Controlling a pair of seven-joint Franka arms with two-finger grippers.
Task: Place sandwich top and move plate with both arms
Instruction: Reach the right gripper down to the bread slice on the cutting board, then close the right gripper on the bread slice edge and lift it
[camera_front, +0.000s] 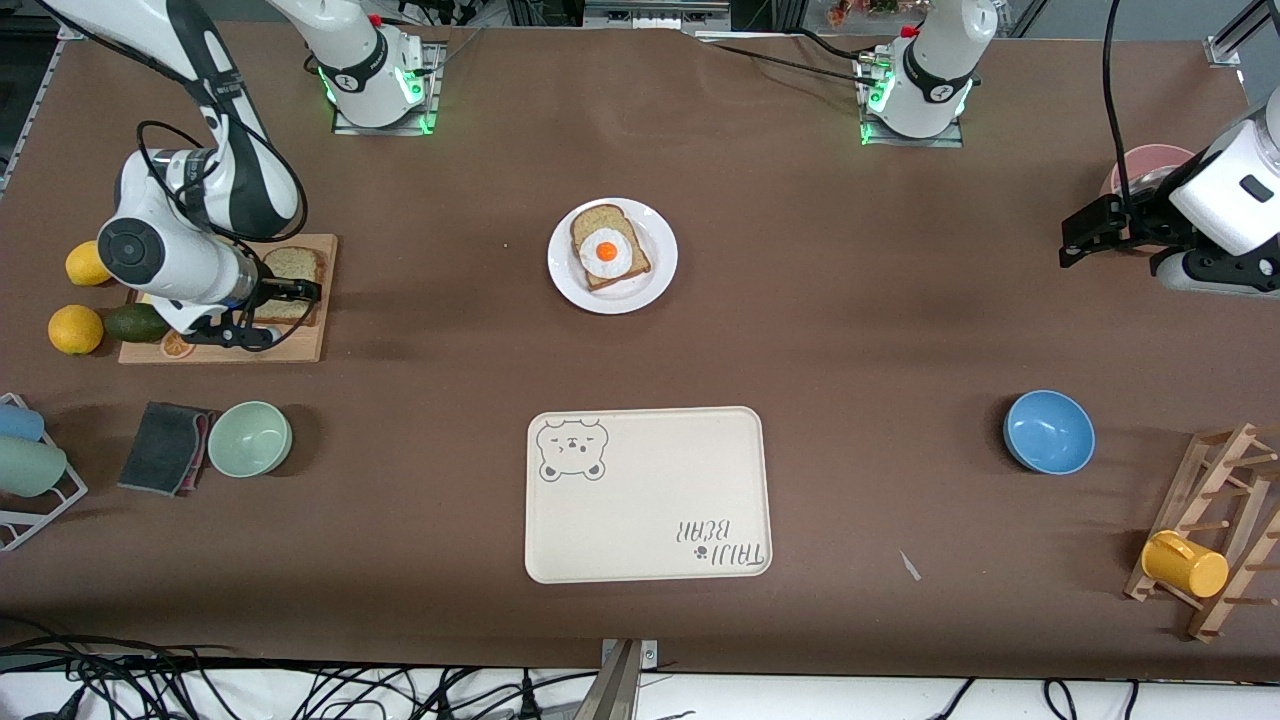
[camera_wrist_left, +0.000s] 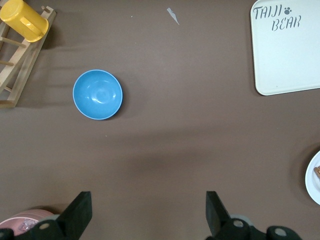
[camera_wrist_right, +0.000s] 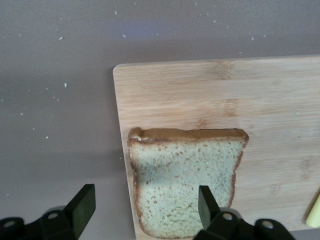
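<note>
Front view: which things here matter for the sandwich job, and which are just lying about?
Job: bread slice on the cutting board, egg toast, plate.

Lying about: tray, blue bowl, green bowl, lemons, avocado, yellow mug.

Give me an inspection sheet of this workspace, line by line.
Surface: brown table, scattered crumbs.
Job's things: sandwich top on cutting board; plate holds egg-topped slice.
Clutter: bear tray, blue bowl, green bowl, lemons, avocado, yellow cup on rack.
Grippers: right gripper open over the sandwich top; left gripper open, waiting above bare table.
Cables: black cables along table edge.
Surroundings: robot arm bases and metal frames at the back edge, white floor in front.
</note>
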